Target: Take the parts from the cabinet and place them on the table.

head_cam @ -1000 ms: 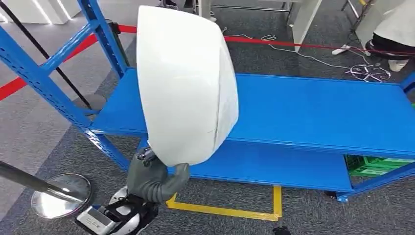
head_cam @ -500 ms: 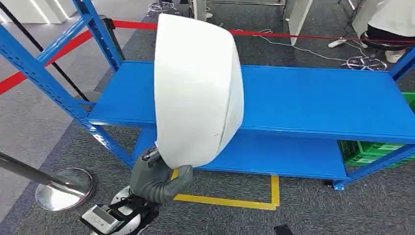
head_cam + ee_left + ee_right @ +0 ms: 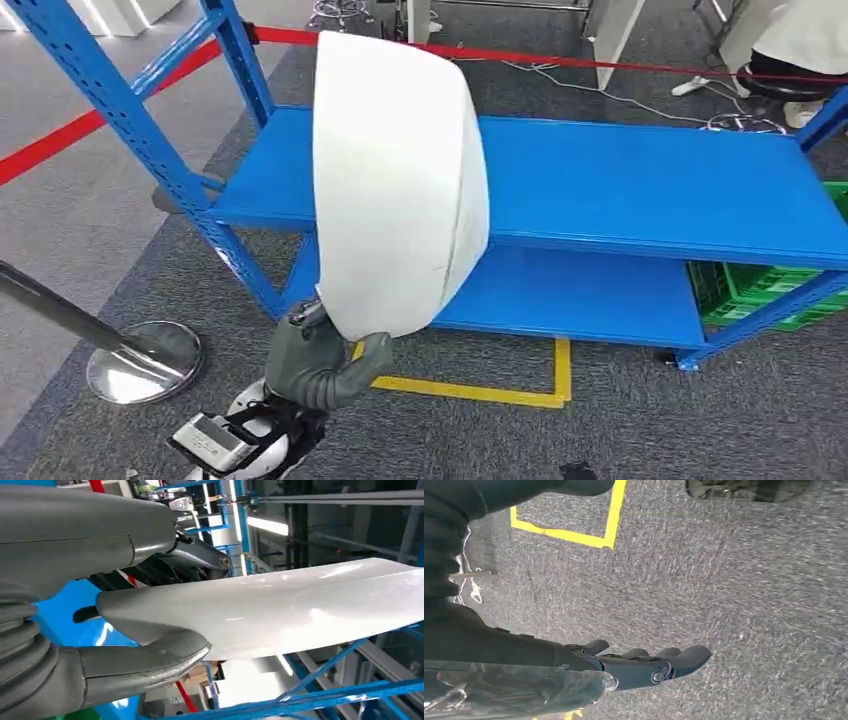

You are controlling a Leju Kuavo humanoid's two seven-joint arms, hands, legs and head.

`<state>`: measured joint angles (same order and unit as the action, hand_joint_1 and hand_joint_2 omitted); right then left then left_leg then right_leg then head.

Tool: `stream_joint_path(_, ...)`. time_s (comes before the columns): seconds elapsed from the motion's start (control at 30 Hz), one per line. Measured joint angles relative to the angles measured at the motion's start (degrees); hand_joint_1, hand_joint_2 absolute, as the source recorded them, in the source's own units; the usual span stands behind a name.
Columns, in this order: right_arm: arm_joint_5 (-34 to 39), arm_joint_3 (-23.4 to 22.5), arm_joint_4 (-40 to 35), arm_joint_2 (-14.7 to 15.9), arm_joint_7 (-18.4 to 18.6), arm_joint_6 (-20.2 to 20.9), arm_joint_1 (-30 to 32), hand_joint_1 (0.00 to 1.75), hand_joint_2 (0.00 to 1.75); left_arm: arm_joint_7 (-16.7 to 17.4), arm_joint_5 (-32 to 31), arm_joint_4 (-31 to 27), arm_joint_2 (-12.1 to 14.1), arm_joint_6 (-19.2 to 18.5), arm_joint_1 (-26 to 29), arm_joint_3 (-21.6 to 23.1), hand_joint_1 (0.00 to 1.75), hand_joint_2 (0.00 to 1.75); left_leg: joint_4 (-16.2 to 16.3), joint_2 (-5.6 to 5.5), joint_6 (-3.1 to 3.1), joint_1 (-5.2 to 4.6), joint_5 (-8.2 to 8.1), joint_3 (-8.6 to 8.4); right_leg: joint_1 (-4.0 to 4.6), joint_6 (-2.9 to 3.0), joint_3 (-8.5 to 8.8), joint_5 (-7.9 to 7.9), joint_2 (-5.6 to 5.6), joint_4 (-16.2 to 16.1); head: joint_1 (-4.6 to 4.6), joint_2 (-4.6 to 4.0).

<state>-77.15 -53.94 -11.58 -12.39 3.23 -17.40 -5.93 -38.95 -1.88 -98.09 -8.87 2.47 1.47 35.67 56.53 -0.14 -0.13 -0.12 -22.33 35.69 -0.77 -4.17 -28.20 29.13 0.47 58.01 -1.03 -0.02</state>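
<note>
Presently: left hand [image 3: 318,362] grips white shell [image 3: 398,180] by its lower edge, upright for carrying clear of the rack [image 3: 640,190]; right hand [image 3: 644,665] empty, fingers loosely extended.

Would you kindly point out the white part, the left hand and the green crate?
white part [image 3: 395,180], head view, middle of its curved face.
left hand [image 3: 312,362], head view, grey palm below the part.
green crate [image 3: 760,282], head view, rim beside the shelf.
</note>
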Motion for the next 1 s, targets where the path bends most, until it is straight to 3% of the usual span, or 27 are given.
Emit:
stream_joint_path(0.03,0.0,0.02,0.0,-0.02,-0.07,-0.04,-0.06,0.0,1.75,0.0,-0.02,0.02,0.0,0.02,0.02,0.0,1.75,1.75,-0.05,0.05,-0.24,0.02,0.42,-0.08,0.13,0.8,-0.41,-0.35,0.31,-0.25,-0.22,0.0)
stream_joint_path(0.07,0.0,0.0,0.0,-0.02,-0.07,-0.07,0.06,0.0,1.75,0.0,-0.02,0.02,-0.02,0.13,0.01,0.0,1.75,1.75,-0.03,0.07,-0.52,0.06,0.87,-0.1,0.19,1.03,-1.08,-0.44,0.28,-0.51,0.06,0.0)
stream_joint_path(0.13,0.04,-0.04,0.0,-0.02,0.02,-0.04,0.19,0.0,1.75,0.0,-0.11,0.02,-0.04,0.17,0.15,-0.07,1.75,1.75,-0.3,-0.03,-1.23,0.13,1.89,0.24,0.28,2.12,-1.98,-1.28,0.19,-0.32,0.0,0.0)
stream_joint_path(0.17,0.04,-0.04,0.0,-0.02,-0.02,-0.05,0.1,0.0,1.75,0.0,-0.11,0.02,-0.07,0.2,0.23,-0.07,1.75,1.75,-0.03,-0.05,-1.51,0.24,0.88,0.8,0.05,2.73,-2.04,-1.92,-0.03,-0.34,0.07,0.0)
stream_joint_path(0.2,0.07,-0.04,0.0,-0.02,-0.02,-0.04,0.03,0.0,1.75,0.0,-0.11,0.02,-0.04,0.24,0.27,-0.07,1.75,1.75,1.74,-0.02,-1.79,0.17,-2.02,1.53,0.05,3.23,-2.8,-2.47,-0.02,-0.34,-0.31,0.0)
stream_joint_path(0.27,0.04,-0.04,0.0,-0.02,-0.15,-0.07,0.06,0.0,1.75,0.0,-0.17,0.02,-0.04,0.28,0.27,-0.07,1.75,1.75,10.26,-0.01,-2.18,0.22,-8.65,4.1,0.12,3.56,-4.37,-3.69,-0.08,-0.29,-0.48,0.0)
stream_joint_path(0.3,0.06,-0.07,0.0,-0.02,-0.15,-0.07,0.11,0.0,1.75,0.0,-0.17,0.02,-0.04,0.31,0.29,-0.07,1.75,1.75,15.05,-0.01,-2.24,0.21,-10.94,5.31,0.2,3.59,-5.25,-4.31,-0.16,-0.26,-0.52,0.0)
stream_joint_path(0.33,0.05,-0.07,0.0,-0.02,-0.15,-0.07,0.14,0.0,1.75,0.0,-0.17,0.02,0.0,0.31,0.34,-0.07,1.75,1.75,17.62,-0.01,-2.2,0.21,-11.39,5.63,0.25,3.56,-5.99,-4.85,-0.24,-0.25,-0.48,0.0)
stream_joint_path(0.37,0.07,-0.07,0.0,-0.02,-0.15,-0.07,0.15,0.0,1.75,0.0,-0.15,0.02,0.04,0.31,0.37,-0.11,1.75,1.75,17.68,-0.01,-2.07,0.2,-10.19,4.76,0.28,3.48,-6.78,-5.41,-0.3,-0.24,-0.5,0.0)
stream_joint_path(0.4,0.06,-0.07,0.0,-0.02,-0.15,-0.07,0.14,0.0,1.75,0.0,-0.17,0.02,0.04,0.31,0.37,-0.13,1.75,1.75,15.77,-0.01,-1.88,0.16,-8.2,2.99,0.31,3.39,-7.44,-5.94,-0.29,-0.2,-0.5,0.0)
stream_joint_path(0.43,0.04,-0.07,0.0,-0.02,-0.15,-0.07,0.13,0.0,1.75,0.0,-0.15,0.02,0.04,0.31,0.38,-0.13,1.75,1.75,12.05,-0.01,-1.61,0.12,-6.2,0.18,0.33,3.32,-7.99,-6.45,-0.28,-0.21,-0.48,0.0)
stream_joint_path(0.47,0.06,-0.07,0.0,-0.02,-0.15,-0.07,0.1,0.0,1.75,0.0,-0.17,0.02,0.0,0.31,0.36,-0.13,1.75,1.75,6.56,-0.02,-1.15,0.03,-5.0,-3.72,0.32,3.18,-8.45,-6.96,-0.24,-0.2,-0.48,0.0)
stream_joint_path(0.5,0.07,-0.09,0.0,-0.02,-0.15,-0.07,0.12,0.0,1.75,0.0,-0.17,0.02,-0.02,0.33,0.34,-0.13,1.75,1.75,1.73,-0.02,-0.7,-0.15,-5.54,-7.48,0.34,2.96,-8.76,-7.36,-0.23,-0.19,-0.5,0.0)
stream_joint_path(0.53,0.07,-0.09,0.0,-0.02,-0.17,-0.07,0.11,0.0,1.75,0.0,-0.17,0.02,-0.13,0.35,0.31,-0.13,1.75,1.75,-1.75,-0.02,-0.59,-0.32,-6.38,-9.24,0.5,2.63,-9.01,-7.78,-0.25,-0.13,-0.46,0.0)
stream_joint_path(0.6,0.04,-0.09,0.0,-0.02,-0.17,-0.09,0.15,0.0,1.75,0.0,-0.15,0.02,-0.15,0.53,0.51,-0.2,1.75,1.75,-2.13,-0.1,-0.36,-0.53,-6.15,-8.65,0.23,1.95,-9.24,-9.1,-0.36,-0.75,-0.46,0.0)
stream_joint_path(0.67,0.04,-0.09,0.0,-0.04,-0.17,-0.13,0.38,0.0,1.75,0.0,-0.15,0.02,-0.15,0.68,0.77,-0.31,1.75,1.75,-2.77,0.04,0.37,-0.23,-4.74,-7.77,0.29,1.21,-9.6,-10.05,-0.23,-1.37,-0.48,0.0)
stream_joint_path(0.7,0.04,-0.09,0.0,-0.04,-0.17,-0.17,0.48,0.0,1.75,0.0,-0.15,0.02,-0.15,0.74,0.75,-0.33,1.75,1.75,-2.79,0.15,0.69,-0.05,-4.18,-7.39,0.21,0.94,-10.41,-7.97,-0.22,-0.46,-0.33,0.0)
stream_joint_path(0.73,0.02,-0.11,0.0,-0.04,-0.19,-0.2,0.58,0.0,1.75,0.0,-0.15,0.02,-0.17,0.79,0.8,-0.39,1.75,1.75,-2.78,0.18,1.14,-0.04,-3.64,-6.86,0.19,0.74,-11.18,-4.54,-0.21,2.65,0.04,0.0)
stream_joint_path(0.8,-0.2,-0.11,0.0,-0.04,-0.44,-0.35,0.55,0.0,1.75,0.0,-0.13,0.02,-0.17,0.85,0.93,-0.48,1.75,1.75,-2.75,0.2,1.19,-0.05,-2.64,-5.65,0.11,0.31,-13.22,1.66,-0.23,11.55,0.07,0.0)
stream_joint_path(0.83,-0.48,-0.11,0.0,-0.04,-0.83,-0.35,0.52,0.0,1.75,0.0,-0.07,0.02,-0.15,0.81,0.99,-0.57,1.75,1.75,-2.7,0.22,1.15,-0.06,-2.12,-4.99,0.11,0.12,-13.62,2.87,-0.23,15.0,0.13,0.0)
stream_joint_path(0.87,-0.76,-0.11,0.0,-0.04,-1.22,-0.22,0.53,0.0,1.75,0.0,0.11,0.02,-0.15,0.62,1.05,-0.66,1.75,1.75,-2.6,0.24,1.11,-0.06,-1.65,-4.35,0.1,-0.03,-13.13,2.32,-0.24,16.22,0.04,0.0)
stream_joint_path(0.9,-0.9,-0.09,0.0,-0.04,-1.47,0.0,0.53,0.0,1.75,0.0,0.35,0.02,-0.15,0.37,1.1,-0.72,1.75,1.75,-2.52,0.23,1.03,-0.04,-1.18,-3.69,0.08,-0.11,-11.66,0.69,-0.25,15.28,0.13,0.0)
stream_joint_path(0.93,-1.03,-0.09,0.0,-0.04,-1.64,0.52,0.49,0.0,1.75,0.0,0.44,0.02,-0.15,0.18,1.17,-0.81,1.75,1.75,-2.34,0.21,0.81,0.03,-0.78,-3.05,0.02,-0.11,-9.04,-1.39,-0.27,12.19,0.07,0.0)
stream_joint_path(0.97,-1.16,-0.09,0.0,-0.02,-1.81,1.07,0.41,0.0,1.75,0.0,0.48,0.02,-0.15,0.0,1.2,-0.94,1.75,1.75,-1.98,0.13,0.53,0.15,-0.44,-2.36,-0.06,-0.2,-5.26,-3.06,-0.27,6.99,0.09,0.0)
stream_joint_path(1.0,-1.33,-0.09,0.0,-0.04,-1.97,1.42,0.22,0.0,1.75,0.0,0.5,0.02,-0.17,-0.13,1.18,-1.01,1.75,1.75,-1.47,0.09,0.23,0.2,-0.23,-1.81,-0.15,-0.37,-2.2,-2.26,-0.22,2.16,0.09,0.0)
